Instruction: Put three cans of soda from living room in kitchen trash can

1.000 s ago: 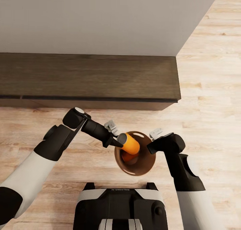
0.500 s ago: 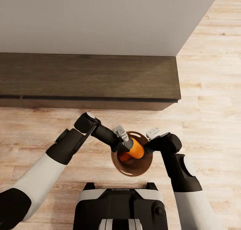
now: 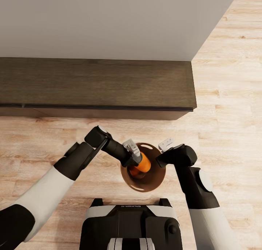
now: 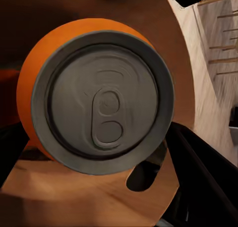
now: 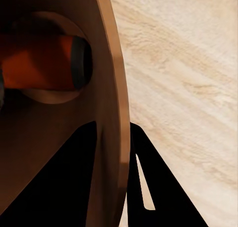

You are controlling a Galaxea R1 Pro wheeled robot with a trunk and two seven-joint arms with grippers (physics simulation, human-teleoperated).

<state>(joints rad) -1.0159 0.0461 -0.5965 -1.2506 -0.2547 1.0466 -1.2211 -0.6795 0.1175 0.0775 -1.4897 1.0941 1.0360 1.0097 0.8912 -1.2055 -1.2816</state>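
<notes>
The tash can (image 3: 154, 177), coppery-brown inside, stands on the wood floor just in front of my base. My left gripper (image 3: 138, 162) is shut on an orange can of soda (image 3: 144, 164) and holds it tilted inside the bin's mouth. In the left wrist view the can's silver top (image 4: 104, 108) faces the camera, with a dark finger (image 4: 203, 180) beside it. A second orange can (image 5: 42, 63) lies at the bin's bottom. My right gripper (image 3: 161, 162) is shut on the bin's right rim; its wall (image 5: 111, 128) runs between the two dark fingers (image 5: 163, 187).
A long dark low cabinet (image 3: 94, 86) runs along the white wall (image 3: 109, 20) just beyond the bin. Light wood floor (image 3: 225, 79) opens to the right past the cabinet's end. My own base (image 3: 131, 224) sits directly behind the bin.
My left arm has swung right and carried the orange can from above the rim down into the bin. The bin and my right gripper have shifted slightly left.
</notes>
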